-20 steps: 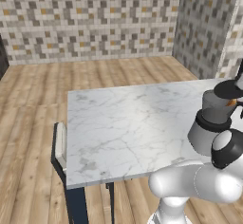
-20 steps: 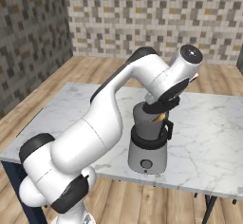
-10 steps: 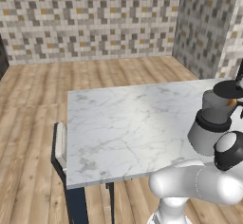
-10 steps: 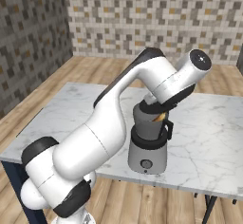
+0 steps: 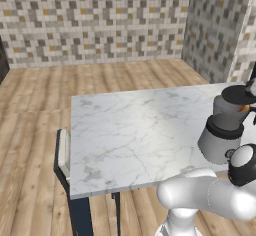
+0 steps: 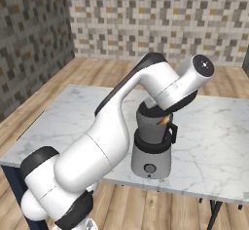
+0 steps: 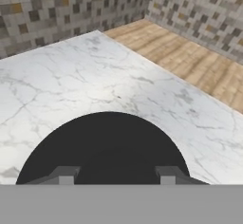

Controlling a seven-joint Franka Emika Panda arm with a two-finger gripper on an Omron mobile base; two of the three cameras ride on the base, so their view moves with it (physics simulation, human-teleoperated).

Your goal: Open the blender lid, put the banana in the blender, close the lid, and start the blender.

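Observation:
The blender [image 6: 151, 162] stands near the marble table's front edge, grey base with a small front knob and a dark jar [image 5: 227, 116] on top. An orange bit of the banana [image 6: 163, 121] shows inside the jar's upper part, and again at the banana [image 5: 243, 108]. The black blender lid [image 5: 238, 94] is tilted over the jar's mouth. In the hand view the blender lid [image 7: 109, 147] spreads as a black disc just beyond my gripper [image 7: 116, 175], whose fingertips [image 7: 66, 174] stand on either side of its middle, shut on it. The lid's knob is hidden.
The marble table [image 5: 130, 125] stretches wide and bare to the left of the blender. A chair's pale back [image 5: 62, 152] sits at the table's left edge. Tiled walls close off the back and a wooden floor [image 5: 100, 77] surrounds the table.
The arm's wrist and elbow have swung slightly to the right in the right base view. The lid stays over the jar's mouth, and the blender has not moved.

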